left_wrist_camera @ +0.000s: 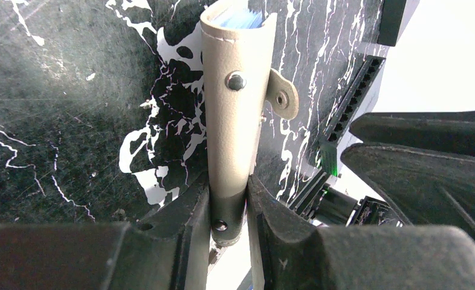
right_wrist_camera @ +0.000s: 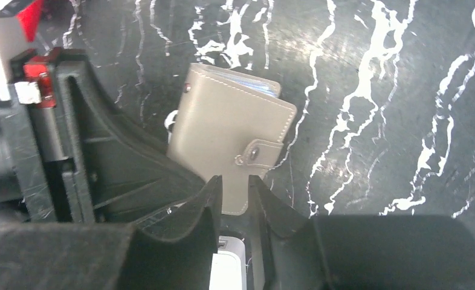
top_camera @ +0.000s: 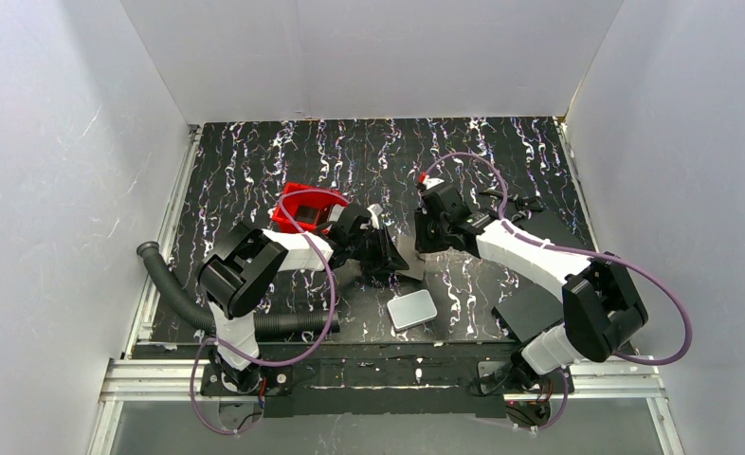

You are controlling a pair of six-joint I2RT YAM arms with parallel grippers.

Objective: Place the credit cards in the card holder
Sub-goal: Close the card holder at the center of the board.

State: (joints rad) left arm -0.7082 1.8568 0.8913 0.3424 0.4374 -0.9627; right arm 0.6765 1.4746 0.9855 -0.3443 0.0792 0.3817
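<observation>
The card holder [left_wrist_camera: 232,115], a grey-brown pouch, is pinched edge-on between the fingers of the left hand [left_wrist_camera: 228,190] over the black, white-veined tabletop [top_camera: 255,161]. Its snap tab is seen standing out to one side, clear of the stud on the pouch's face. Pale blue edges of the credit cards [left_wrist_camera: 238,18] are visible inside the open far end of the pouch.

From the other side, the right hand [right_wrist_camera: 232,184] is held at the pouch's near edge, its fingers drawn close with only a narrow gap between them. A strip of the pouch is seen in that gap, but it is not yet gripped there.

In the overhead view, both hands are shown meeting near the middle of the tabletop. A red tray [top_camera: 304,204] is seen just behind the left arm's wrist. A white rounded slab [top_camera: 411,309] lies flat nearer the arm bases, apart from both hands. A black corrugated hose [top_camera: 174,289] is draped along the left side.
</observation>
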